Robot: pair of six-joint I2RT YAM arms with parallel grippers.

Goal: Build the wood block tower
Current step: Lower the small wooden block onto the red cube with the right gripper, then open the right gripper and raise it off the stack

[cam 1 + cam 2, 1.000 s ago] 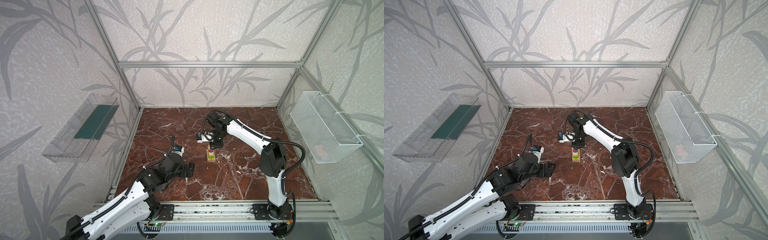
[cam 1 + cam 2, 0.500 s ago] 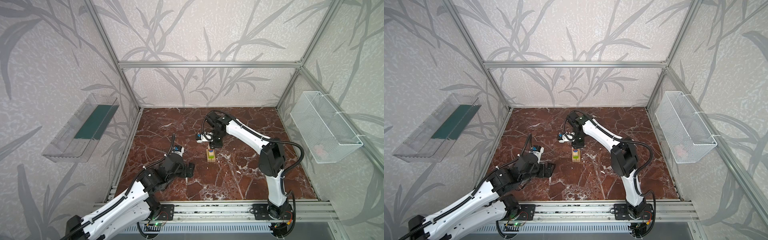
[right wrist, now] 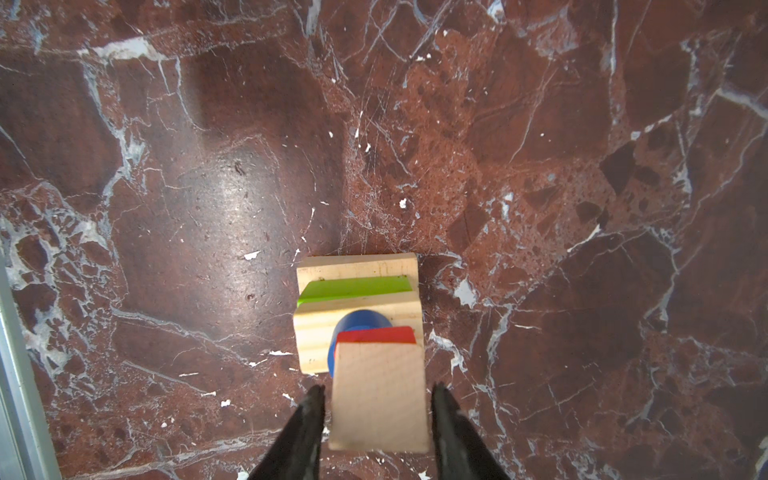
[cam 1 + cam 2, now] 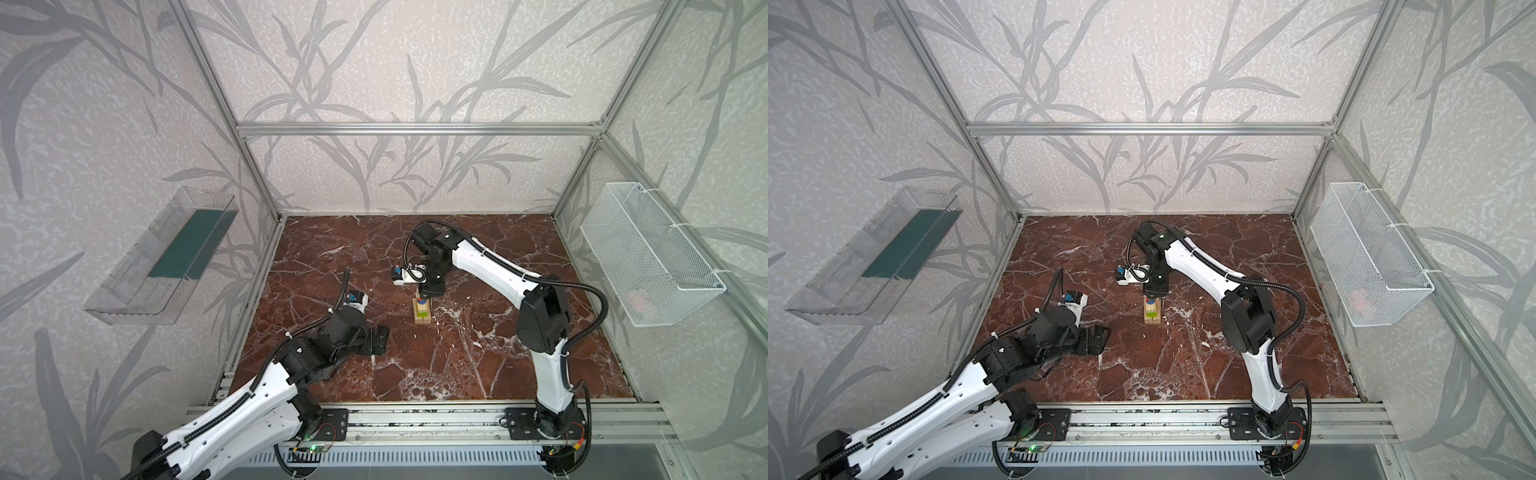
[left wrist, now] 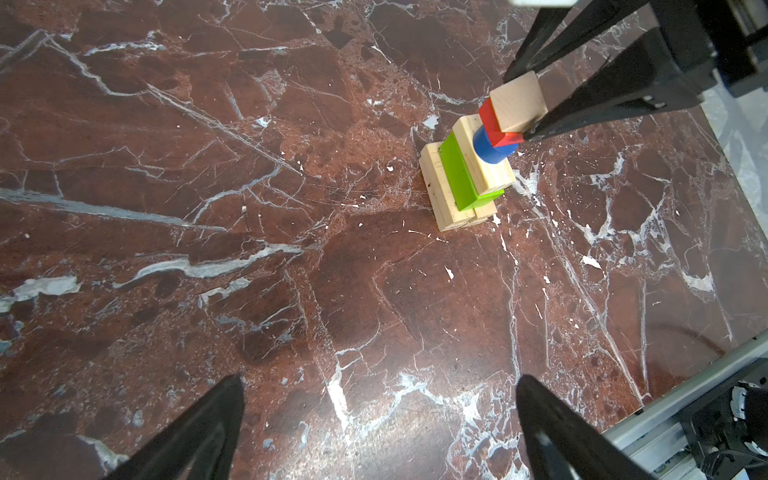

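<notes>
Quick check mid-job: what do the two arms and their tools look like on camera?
The left arm and right arm have white link shells, black joint housings and black base mounts. A black ribbed cable runs along each. The left tool and right tool each have two black tapered fingers. A small white camera module with a blue part sits at each wrist.

top views: high, front, downward | wrist views: close, sharing tower (image 5: pixel 478 166)
</notes>
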